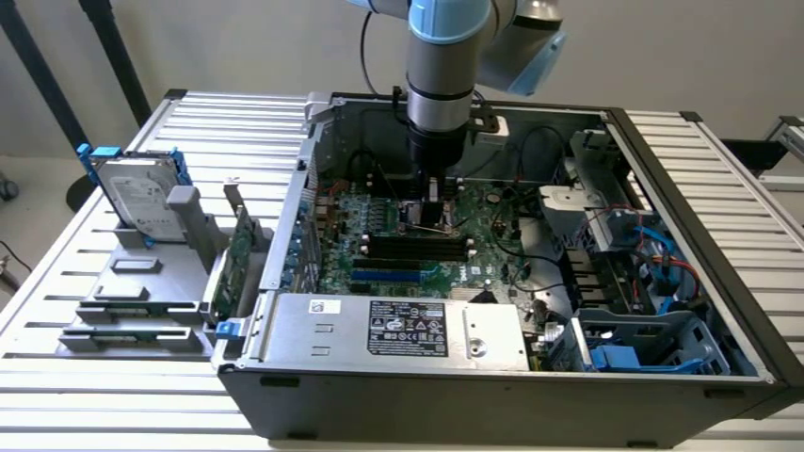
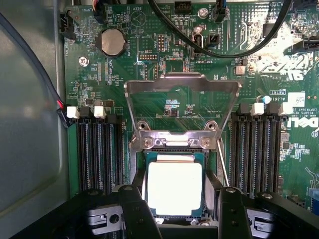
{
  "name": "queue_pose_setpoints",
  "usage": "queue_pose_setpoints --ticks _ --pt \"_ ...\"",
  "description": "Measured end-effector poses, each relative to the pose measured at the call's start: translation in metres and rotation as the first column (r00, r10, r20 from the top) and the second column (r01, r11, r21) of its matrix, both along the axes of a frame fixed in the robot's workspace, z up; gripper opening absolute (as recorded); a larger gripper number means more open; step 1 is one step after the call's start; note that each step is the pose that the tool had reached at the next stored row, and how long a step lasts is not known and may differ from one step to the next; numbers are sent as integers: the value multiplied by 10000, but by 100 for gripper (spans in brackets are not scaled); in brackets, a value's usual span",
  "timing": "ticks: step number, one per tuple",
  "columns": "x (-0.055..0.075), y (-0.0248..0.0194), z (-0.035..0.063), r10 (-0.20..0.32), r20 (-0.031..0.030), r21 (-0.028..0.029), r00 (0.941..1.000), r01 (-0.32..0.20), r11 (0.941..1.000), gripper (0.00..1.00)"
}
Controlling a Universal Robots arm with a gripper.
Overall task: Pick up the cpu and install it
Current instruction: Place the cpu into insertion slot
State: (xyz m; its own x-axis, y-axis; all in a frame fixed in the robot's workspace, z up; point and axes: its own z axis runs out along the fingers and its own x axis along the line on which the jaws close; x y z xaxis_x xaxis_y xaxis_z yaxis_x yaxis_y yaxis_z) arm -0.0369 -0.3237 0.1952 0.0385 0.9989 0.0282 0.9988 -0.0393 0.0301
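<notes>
The cpu [image 2: 174, 186], a small square chip with a bright silvery top and a green rim, lies flat at the motherboard socket, just below the hinge of the raised metal load plate [image 2: 182, 84]. My gripper [image 2: 175, 216] straddles it, and its black fingers [image 2: 135, 204] press against the chip's two opposite sides. In the exterior view the gripper [image 1: 434, 215] reaches straight down into the open computer case [image 1: 503, 395], onto the middle of the green motherboard [image 1: 490, 254].
Black memory slots [image 2: 99, 154] flank the socket on both sides. Cables [image 2: 224, 50] arc across the board beyond the load plate. Outside the case, at the exterior view's left, a grey rack [image 1: 138, 301] holds a silver hard drive with blue rails [image 1: 132, 198] and upright green cards [image 1: 233, 259].
</notes>
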Motion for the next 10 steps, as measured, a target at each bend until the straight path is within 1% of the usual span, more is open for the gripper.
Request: queue_pose_setpoints --ticks 10 --pt "-26 -5 -1 131 -1 1 9999 -131 9999 55"
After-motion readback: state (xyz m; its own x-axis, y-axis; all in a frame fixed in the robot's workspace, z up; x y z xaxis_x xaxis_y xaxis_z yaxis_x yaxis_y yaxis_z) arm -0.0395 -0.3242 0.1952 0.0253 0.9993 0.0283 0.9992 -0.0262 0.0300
